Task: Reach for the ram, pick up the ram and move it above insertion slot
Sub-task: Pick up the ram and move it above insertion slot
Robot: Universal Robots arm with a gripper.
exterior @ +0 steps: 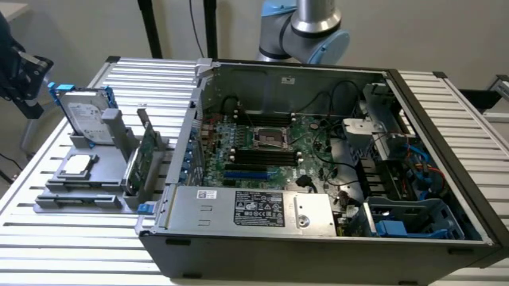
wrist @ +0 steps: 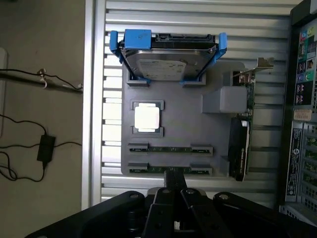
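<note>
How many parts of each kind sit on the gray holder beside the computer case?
hard drive: 1
processor chip: 1
ram sticks: 2
expansion card: 1
Total: 5

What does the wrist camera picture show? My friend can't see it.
The shut gripper hangs over a grey holder on a slatted table, nearest one ram of two lying in it. The holder also carries a hard drive in a blue frame, a shiny square chip and a green card.
</note>
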